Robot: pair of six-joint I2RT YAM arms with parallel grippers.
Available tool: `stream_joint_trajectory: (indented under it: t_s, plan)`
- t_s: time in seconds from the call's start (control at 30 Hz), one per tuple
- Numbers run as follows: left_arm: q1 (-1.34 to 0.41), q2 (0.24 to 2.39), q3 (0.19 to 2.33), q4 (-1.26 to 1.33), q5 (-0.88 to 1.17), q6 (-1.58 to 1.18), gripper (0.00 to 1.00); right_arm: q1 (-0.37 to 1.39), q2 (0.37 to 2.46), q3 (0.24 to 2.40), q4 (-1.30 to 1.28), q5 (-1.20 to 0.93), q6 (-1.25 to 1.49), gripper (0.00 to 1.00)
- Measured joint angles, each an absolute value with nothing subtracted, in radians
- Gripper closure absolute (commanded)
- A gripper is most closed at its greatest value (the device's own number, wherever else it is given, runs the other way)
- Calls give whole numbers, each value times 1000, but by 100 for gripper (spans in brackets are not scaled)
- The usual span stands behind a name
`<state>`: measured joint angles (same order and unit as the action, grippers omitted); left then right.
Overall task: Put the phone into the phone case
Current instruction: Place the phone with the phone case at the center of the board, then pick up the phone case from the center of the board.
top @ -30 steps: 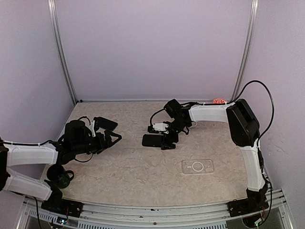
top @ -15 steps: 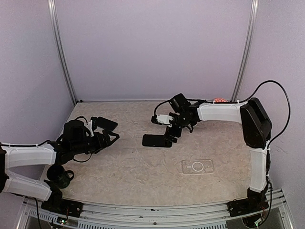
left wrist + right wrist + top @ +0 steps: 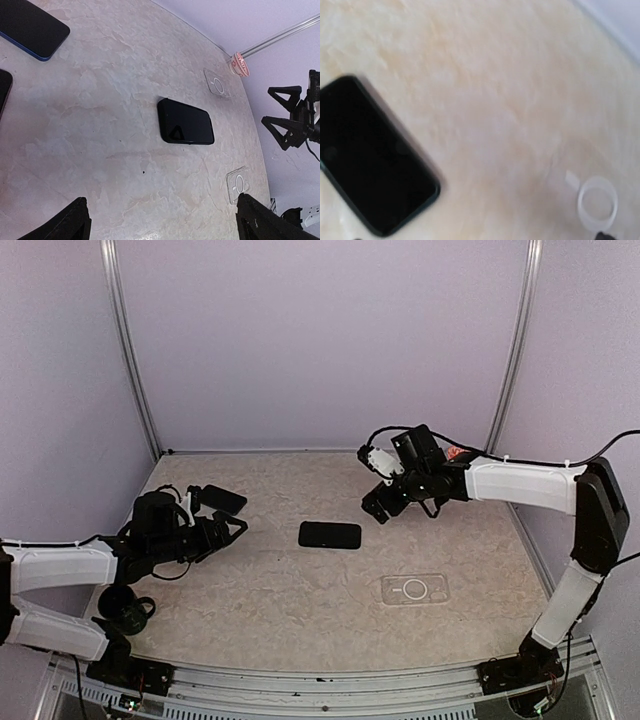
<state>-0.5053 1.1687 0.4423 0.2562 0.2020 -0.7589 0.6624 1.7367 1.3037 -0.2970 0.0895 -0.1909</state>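
Note:
The black phone (image 3: 330, 535) lies flat, screen up, in the middle of the table; it also shows in the left wrist view (image 3: 186, 128) and the right wrist view (image 3: 375, 175). The clear phone case (image 3: 414, 589) with a white ring lies flat to its front right, apart from it, and shows in the left wrist view (image 3: 236, 183) (image 3: 597, 202). My right gripper (image 3: 380, 502) is open and empty, raised above the table to the back right of the phone. My left gripper (image 3: 235, 528) is open and empty, left of the phone.
A blue-edged phone (image 3: 218, 499) lies at the back left (image 3: 32, 27), with another dark phone (image 3: 2, 87) beside it. A second clear case (image 3: 217, 82) and a red-rimmed item (image 3: 460, 452) are at the back right. A black mug (image 3: 125, 610) stands at the front left.
My right gripper has come away from the phone, rising and moving to the back right. The phone stays lying where it was. The left arm has hardly moved.

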Motion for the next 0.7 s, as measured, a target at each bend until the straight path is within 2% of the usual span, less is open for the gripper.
stream_joint_trajectory:
  t_s: [0.5, 0.7]
  plan:
    - [-552, 1210, 442, 287, 212, -758, 1, 614, 1520, 907, -295, 255, 295, 17]
    - [-557, 1219, 451, 289, 212, -756, 1, 598, 1477, 803, -318, 286, 405, 30]
